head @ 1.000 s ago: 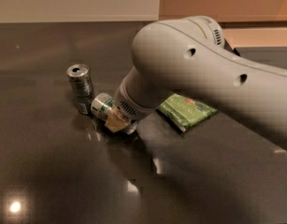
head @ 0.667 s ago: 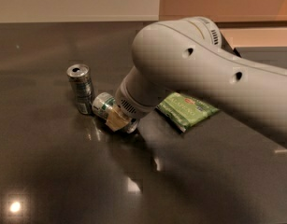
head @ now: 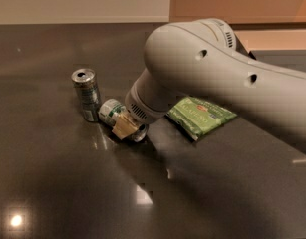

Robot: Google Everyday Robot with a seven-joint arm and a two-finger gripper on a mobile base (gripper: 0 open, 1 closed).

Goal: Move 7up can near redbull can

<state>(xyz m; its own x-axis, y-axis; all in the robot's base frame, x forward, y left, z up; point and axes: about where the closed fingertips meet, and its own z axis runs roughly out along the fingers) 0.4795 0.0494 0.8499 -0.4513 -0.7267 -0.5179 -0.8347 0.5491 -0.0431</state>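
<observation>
Here the claw (head: 124, 125) sits low over the counter (head: 53, 183), at the end of the big white arm (head: 212, 78) that reaches in from the right; it is opening around the 7up can (head: 110, 111), one tan finger (head: 123, 128) showing against the can's near side. The can is tilted, its top leaning toward the left, which fits a grasp taken from the side and above rather than a can standing on its own; whether its lower edge touches the counter I cannot tell. The redbull can (head: 86, 96) stands upright just beside it on the left, the two nearly touching or touching; so the task's thing looks to be about where it should end up. A green packet (head: 200, 116) lies flat on the counter to the right, partly under the arm and apart from both cans. The step left, I judge, is to finish opening and back away without knocking the slim can over.
</observation>
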